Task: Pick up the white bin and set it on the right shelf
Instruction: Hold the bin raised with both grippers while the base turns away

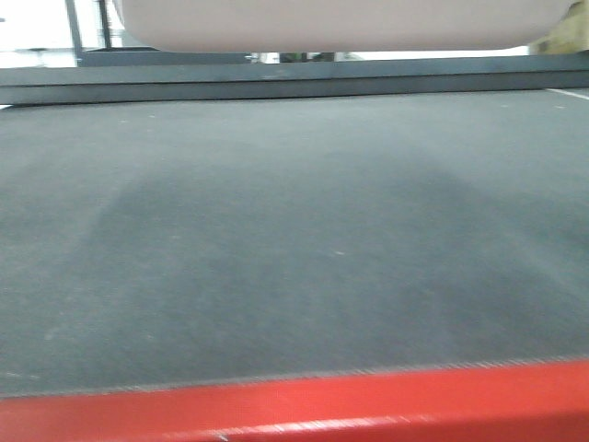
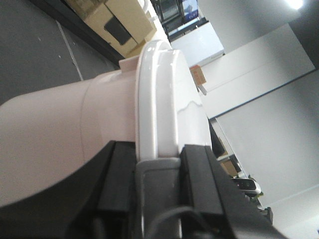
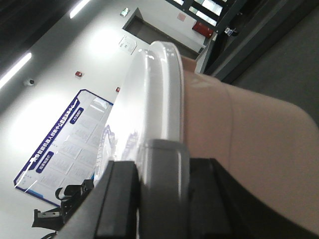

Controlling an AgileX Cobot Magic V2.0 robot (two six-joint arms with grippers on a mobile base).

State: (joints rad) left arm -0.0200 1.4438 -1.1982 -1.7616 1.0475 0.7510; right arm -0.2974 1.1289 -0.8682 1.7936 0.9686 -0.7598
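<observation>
Bin (image 1: 340,23) is seen at top of front view, raised clear of the grey surface (image 1: 294,249) with red edge (image 1: 368,405). Its white rim is clamped by left gripper (image 2: 157,158) and by right gripper (image 3: 164,167).
</observation>
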